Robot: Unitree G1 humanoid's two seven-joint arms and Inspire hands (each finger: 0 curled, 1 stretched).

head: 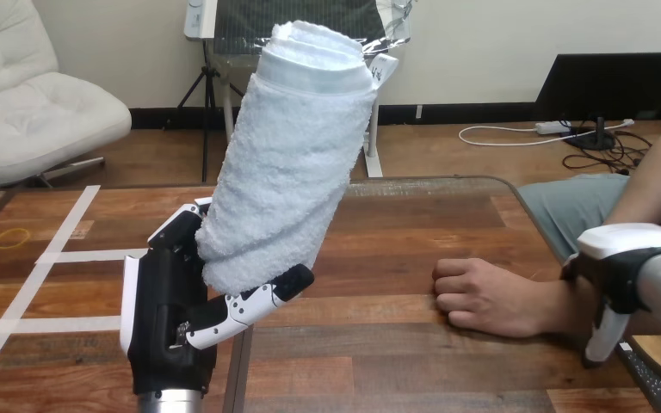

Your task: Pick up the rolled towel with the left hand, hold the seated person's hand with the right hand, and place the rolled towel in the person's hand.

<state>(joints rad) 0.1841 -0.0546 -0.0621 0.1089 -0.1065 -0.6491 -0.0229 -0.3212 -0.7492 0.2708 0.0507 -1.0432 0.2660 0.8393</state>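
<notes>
One rolled towel [297, 155] sits tilted in the left hand [163, 301], fingers [262, 301] curled round it; the right hand [624, 262] is at the person's wrist [559, 305], grip impossible to tell.

The white rolled towel [293, 155] stood nearly upright, its top leaning right and its lower end clasped by the fingers [262, 297] of the left hand [163, 301]. The person's hand [482, 297] lay loosely curled on the tabletop [379, 361], well to the right of those fingers.
</notes>
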